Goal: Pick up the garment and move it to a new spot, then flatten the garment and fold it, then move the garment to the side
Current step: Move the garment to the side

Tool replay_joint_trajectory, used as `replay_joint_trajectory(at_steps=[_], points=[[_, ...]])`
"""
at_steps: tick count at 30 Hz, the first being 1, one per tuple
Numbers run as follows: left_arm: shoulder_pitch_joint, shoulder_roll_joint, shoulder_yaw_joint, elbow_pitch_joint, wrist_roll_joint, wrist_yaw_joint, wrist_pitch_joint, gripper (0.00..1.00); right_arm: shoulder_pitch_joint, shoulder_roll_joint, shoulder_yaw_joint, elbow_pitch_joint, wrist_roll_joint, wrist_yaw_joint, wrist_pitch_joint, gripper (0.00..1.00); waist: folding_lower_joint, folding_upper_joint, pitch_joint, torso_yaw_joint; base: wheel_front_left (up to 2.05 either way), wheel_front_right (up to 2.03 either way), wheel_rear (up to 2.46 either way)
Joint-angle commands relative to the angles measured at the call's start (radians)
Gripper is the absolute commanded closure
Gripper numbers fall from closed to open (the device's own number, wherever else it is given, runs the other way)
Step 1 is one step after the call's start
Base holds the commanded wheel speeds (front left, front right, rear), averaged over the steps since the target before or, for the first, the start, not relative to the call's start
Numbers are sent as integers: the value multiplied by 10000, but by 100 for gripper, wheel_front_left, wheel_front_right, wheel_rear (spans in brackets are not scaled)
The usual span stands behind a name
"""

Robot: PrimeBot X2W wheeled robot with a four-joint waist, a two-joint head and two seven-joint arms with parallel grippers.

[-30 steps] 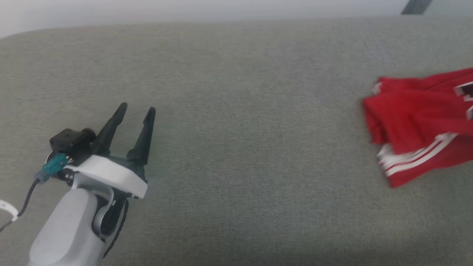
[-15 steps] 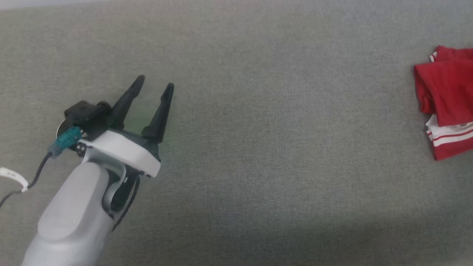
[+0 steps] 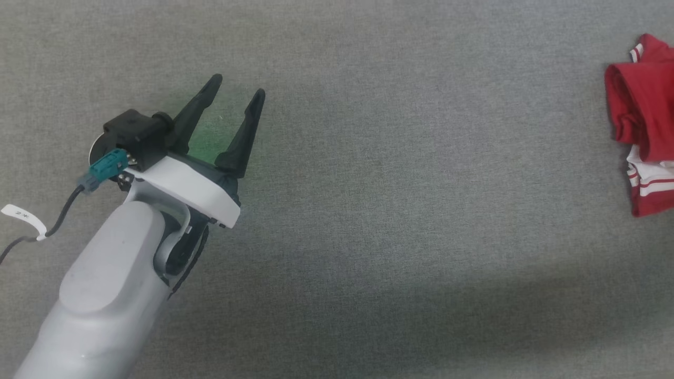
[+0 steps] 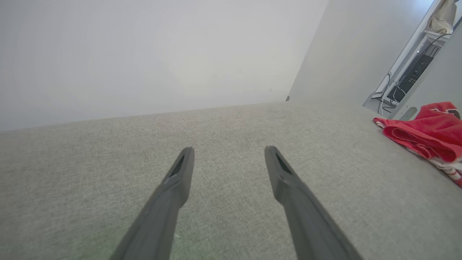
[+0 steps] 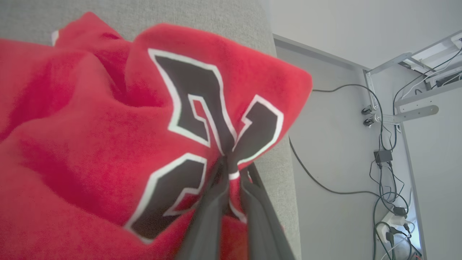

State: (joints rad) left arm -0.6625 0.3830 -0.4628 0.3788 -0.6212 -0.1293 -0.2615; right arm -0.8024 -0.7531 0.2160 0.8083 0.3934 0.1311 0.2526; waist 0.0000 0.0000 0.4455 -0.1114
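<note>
The garment [image 3: 645, 113], a bright red jersey with white striped trim, lies bunched at the far right edge of the head view, on the grey fabric surface [image 3: 395, 184]. It also appears at the right of the left wrist view, garment [image 4: 426, 133]. In the right wrist view the garment [image 5: 108, 137] is close up, dark white-outlined lettering puckered where my right gripper [image 5: 231, 169] is shut on a fold of it. My left gripper [image 3: 237, 92] hovers open over bare fabric far to the left, nothing between its fingers [image 4: 180, 173].
The grey surface ends at a far edge by a pale wall [image 4: 144, 54]. Beyond its right side stand a metal frame and hanging cables [image 5: 386, 144], with a power strip [image 5: 393, 220] on the floor.
The head camera has tilted down and turned, so the whole picture shifted. The garment has slid further toward the right edge and looks more bunched. My left gripper stays open.
</note>
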Motion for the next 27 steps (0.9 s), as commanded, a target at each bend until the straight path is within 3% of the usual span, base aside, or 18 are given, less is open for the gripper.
replay_joint_trajectory(at_steps=[1, 7, 8, 9, 10, 11, 19, 27], points=[[-199, 44, -63, 27, -74, -18, -42, 0, -242, 181, 79, 291, -34, -4, -172, 100, 0, 0, 79, 9, 0, 0, 0], [-334, 55, -233, 114, -182, -18, -42, 0, -672, 492, 277, 1231, -160, -4, -418, 100, 0, 0, 61, 47, 0, 0, 0], [-332, 62, -240, 128, -213, -18, -42, 0, -770, 537, 237, 1371, -161, -4, -481, 92, 0, 0, 22, 45, 0, 0, 0], [-322, 81, -239, 147, -244, -18, -42, 0, -853, 575, 221, 1515, -185, -4, -525, 64, 0, 0, -25, 46, 0, 0, 0], [-285, 90, -208, 162, -294, -18, -42, 0, -890, 618, 245, 1640, -229, -4, -527, 46, 0, 0, -91, 50, 0, 0, 0], [-214, 102, -179, 160, -316, -18, -42, 0, -946, 667, 231, 1768, -247, -4, -575, 1, 0, 0, -163, 49, 0, 0, 0], [487, 238, 295, 172, -280, -19, -42, 0, -1156, 842, 15, 2372, -11, -4, -880, 0, 0, 0, -943, 153, 0, 0, 0], [1464, 308, 995, 281, -212, -18, -42, 0, -689, 1262, 8, 2024, 605, -4, -1786, 0, 0, 0, -1918, 327, 0, 0, 0]])
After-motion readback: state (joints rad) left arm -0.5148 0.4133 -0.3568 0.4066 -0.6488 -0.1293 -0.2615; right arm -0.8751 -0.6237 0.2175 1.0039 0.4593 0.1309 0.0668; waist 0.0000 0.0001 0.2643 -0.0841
